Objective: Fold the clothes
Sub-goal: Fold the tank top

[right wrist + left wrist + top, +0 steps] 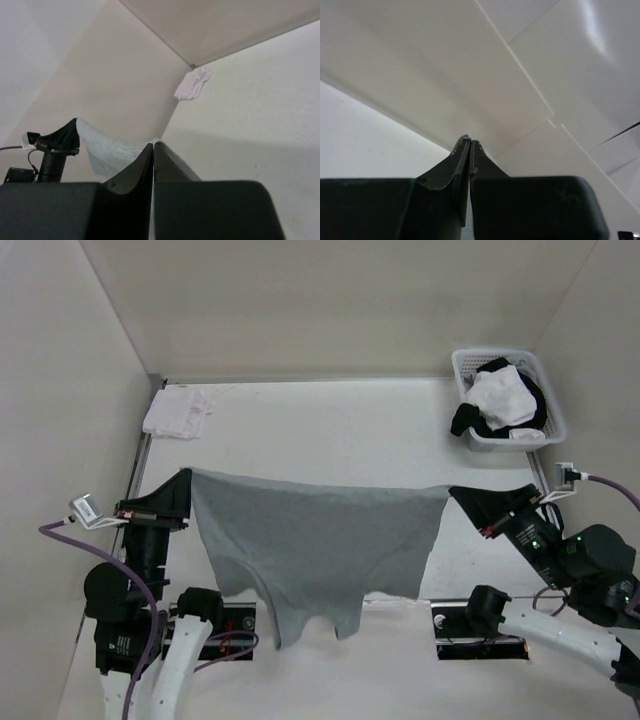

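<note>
No writing, brand, number or sign can be read in any of the three views. The left white tag (84, 508) and the right white tag (565, 476), each at an arm's cable, are too small to tell whether they carry print.
</note>
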{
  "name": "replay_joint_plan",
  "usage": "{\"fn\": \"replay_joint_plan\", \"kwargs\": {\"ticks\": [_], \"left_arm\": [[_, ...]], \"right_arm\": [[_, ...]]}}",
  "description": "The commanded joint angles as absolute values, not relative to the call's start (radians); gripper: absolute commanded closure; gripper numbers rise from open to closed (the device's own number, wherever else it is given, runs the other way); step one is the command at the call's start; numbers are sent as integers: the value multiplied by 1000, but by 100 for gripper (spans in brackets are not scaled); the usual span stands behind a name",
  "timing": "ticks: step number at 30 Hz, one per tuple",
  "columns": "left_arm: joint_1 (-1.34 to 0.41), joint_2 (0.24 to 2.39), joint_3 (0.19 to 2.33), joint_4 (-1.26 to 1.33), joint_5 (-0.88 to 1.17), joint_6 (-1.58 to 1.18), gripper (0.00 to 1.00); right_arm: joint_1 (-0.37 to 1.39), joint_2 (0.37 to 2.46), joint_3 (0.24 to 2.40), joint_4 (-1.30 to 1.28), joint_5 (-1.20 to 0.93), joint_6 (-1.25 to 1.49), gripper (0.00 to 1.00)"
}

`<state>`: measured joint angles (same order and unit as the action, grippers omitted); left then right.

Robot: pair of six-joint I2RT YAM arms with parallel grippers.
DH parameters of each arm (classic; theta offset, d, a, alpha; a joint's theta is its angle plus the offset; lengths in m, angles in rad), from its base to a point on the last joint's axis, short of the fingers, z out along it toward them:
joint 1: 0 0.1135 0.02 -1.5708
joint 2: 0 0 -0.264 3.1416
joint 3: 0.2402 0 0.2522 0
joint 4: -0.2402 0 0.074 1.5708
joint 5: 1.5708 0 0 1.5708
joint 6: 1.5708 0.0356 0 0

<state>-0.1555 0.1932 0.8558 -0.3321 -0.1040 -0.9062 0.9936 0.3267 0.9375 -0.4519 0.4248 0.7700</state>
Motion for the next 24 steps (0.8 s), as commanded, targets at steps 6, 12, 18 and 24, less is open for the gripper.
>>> {"fn": "replay_joint_plan", "kwargs": {"ticks": [6, 12, 18, 24], "left_arm": [[-145, 351, 639, -341, -175, -865, 100], [-105, 859, 492, 103, -244, -896, 100], [-56, 1401, 774, 367, -212, -916, 100], [-8, 1632, 1006, 354, -106, -929, 100]], "right_arm": [[923, 648, 833, -350, 481, 655, 96], [411, 1104, 758, 73, 2, 683, 97], [257, 1543, 1084, 138, -133, 683, 97], [185, 1776, 1370, 32, -196, 678, 97]]}}
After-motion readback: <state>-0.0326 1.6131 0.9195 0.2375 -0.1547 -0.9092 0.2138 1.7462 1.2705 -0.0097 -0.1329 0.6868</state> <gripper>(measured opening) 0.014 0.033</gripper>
